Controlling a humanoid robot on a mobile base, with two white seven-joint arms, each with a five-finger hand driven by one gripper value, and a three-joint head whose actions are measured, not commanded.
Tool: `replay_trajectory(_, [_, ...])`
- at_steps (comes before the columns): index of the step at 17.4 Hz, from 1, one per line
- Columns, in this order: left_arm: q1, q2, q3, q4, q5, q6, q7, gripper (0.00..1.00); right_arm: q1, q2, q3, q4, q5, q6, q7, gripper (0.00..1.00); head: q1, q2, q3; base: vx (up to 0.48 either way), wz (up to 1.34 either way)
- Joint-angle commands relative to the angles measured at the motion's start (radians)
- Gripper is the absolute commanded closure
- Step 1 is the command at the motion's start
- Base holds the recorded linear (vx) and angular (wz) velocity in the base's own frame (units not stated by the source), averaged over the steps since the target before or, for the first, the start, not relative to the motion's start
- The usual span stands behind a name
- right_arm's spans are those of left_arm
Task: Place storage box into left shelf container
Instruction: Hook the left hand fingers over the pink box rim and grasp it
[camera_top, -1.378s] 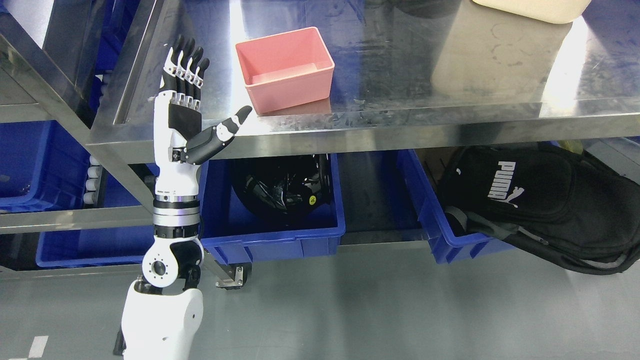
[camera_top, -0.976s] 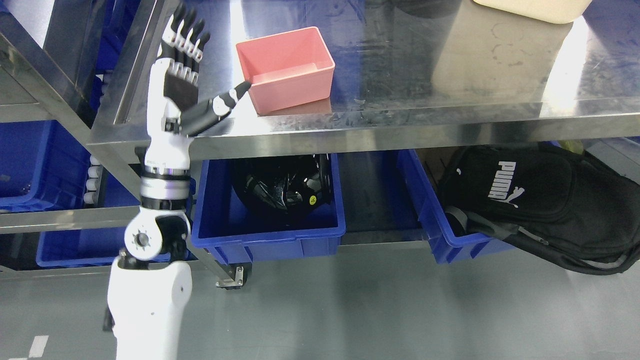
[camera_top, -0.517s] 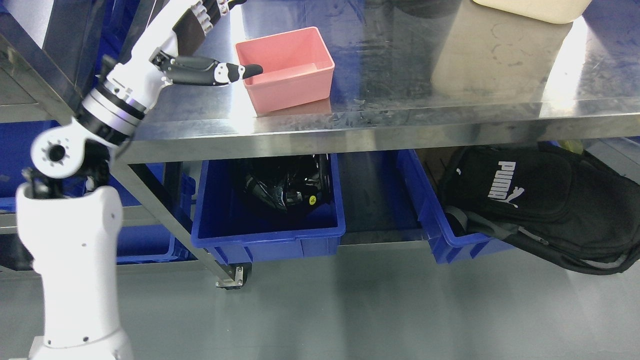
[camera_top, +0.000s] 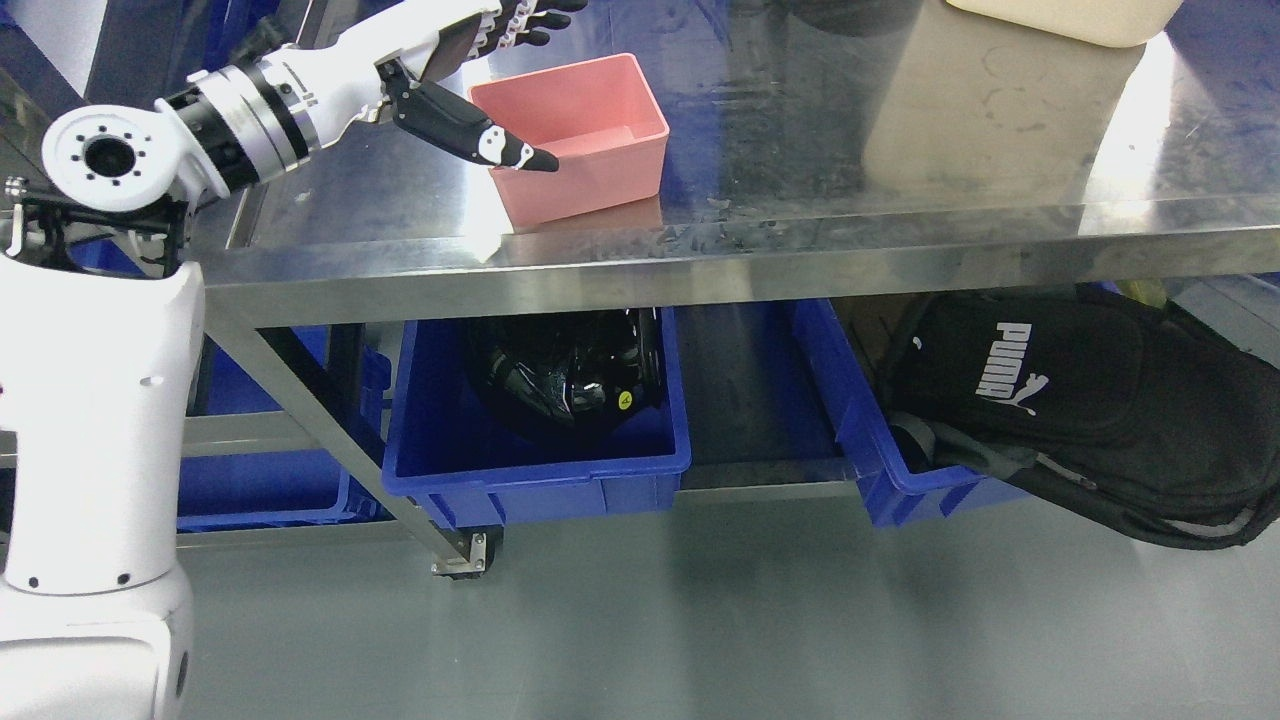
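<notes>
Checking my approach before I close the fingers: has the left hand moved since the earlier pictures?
Yes. The left hand has swung up and rightward over the steel table, its thumb now at the near-left corner of the pink storage box.

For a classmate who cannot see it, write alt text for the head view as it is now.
The robot's left hand reaches over a pink storage box on a steel table, thumb at the box's near-left corner, fingers spread beyond its far rim, not gripping. Below sit a blue bin holding a black helmet and a black backpack in another bin.
</notes>
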Motion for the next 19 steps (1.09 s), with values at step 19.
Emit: replay_trajectory(19, [-0.181, -0.189, -0.203, 0.406, -0.256, 0.006, -0.112, 0.15, 0.009, -0.017, -0.005, -0.017, 0.002, 0.0, 0.0, 0.0, 0.0, 0.0, 0.0, 0.0, 0.0])
